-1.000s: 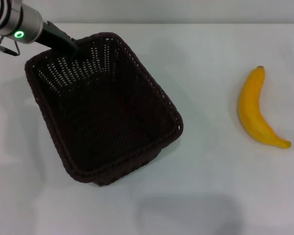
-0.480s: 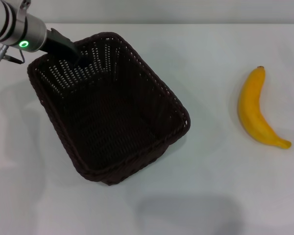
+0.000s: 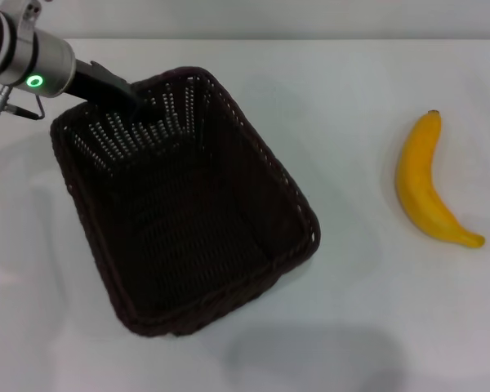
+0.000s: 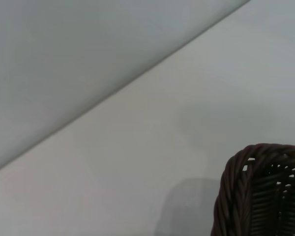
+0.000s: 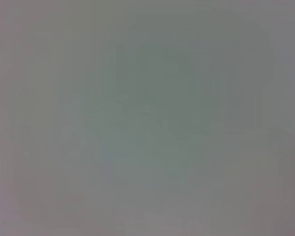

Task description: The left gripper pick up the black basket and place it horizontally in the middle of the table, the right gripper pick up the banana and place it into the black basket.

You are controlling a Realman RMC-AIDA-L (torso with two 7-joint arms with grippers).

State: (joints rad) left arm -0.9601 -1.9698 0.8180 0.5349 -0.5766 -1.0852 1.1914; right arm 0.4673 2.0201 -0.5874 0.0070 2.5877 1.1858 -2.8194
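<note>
Around the basket: the white table is lying bare on all sides of the black basket; a soft grey shadow is falling on the table in front of it, near the lower edge of the head view.
In the way: nothing is standing between the black basket and the banana; only open table is lying between them.
Banana: it is lying flat on the table at the robot's right, well apart from the basket, with its dark stem tip pointing to the far side.
Black basket: it is sitting left of the table's middle, turned at a slant, and its inside is showing only dark weave.
Head view only: this view is showing the whole basket, the banana and the left arm's silver wrist with the green ring light.
Left wrist view only: it is showing one braided corner of the basket rim, the table under it, and the far edge of the table against a grey wall.
Right wrist view: it is giving only a plain grey field; the right gripper is not showing in any view.
Left gripper: it is reaching over the far left rim of the basket, with its black fingers closed on that rim.
</note>
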